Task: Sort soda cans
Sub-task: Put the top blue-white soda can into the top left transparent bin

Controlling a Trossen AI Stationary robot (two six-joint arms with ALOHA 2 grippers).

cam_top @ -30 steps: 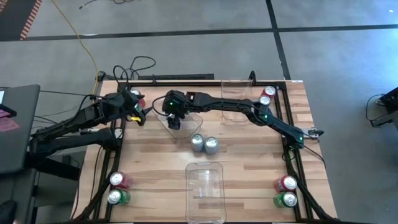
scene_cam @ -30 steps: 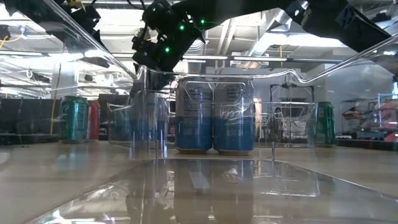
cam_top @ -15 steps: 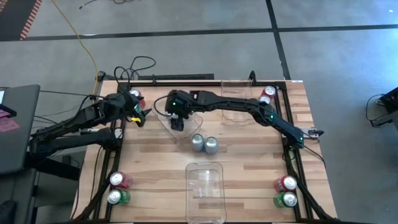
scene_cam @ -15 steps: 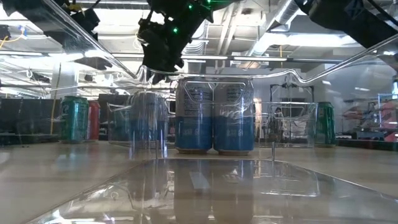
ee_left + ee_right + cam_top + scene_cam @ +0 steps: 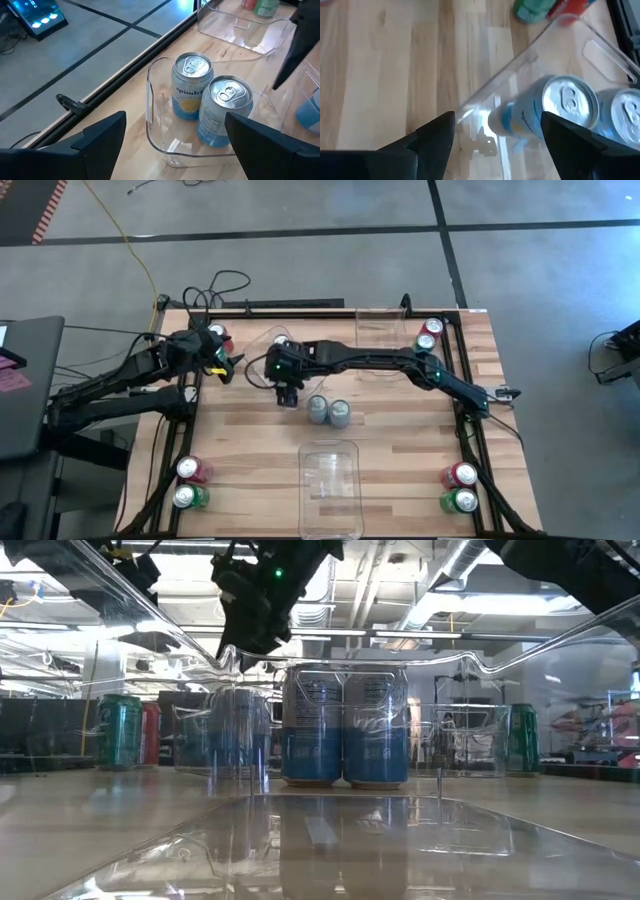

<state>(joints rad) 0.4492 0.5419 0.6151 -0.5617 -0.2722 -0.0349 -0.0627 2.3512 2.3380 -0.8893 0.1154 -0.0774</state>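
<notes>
High view: right hand [image 5: 288,395] open, empty, just beside two silver-blue cans [image 5: 329,411], not touching.

Both arms matte black, slim tube links with chunky joint housings. Right arm [image 5: 400,362] has small green lights at the wrist and joints. Left arm [image 5: 120,380] has yellow marks near its wrist. Fingers [image 5: 95,137] are flat, dark, wedge-shaped plates.

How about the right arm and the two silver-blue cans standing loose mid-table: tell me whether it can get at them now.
Probably yes. The right gripper, open, hangs just beside the two silver-blue cans, and they stand on bare wood outside any bin, tops uncovered.
</notes>
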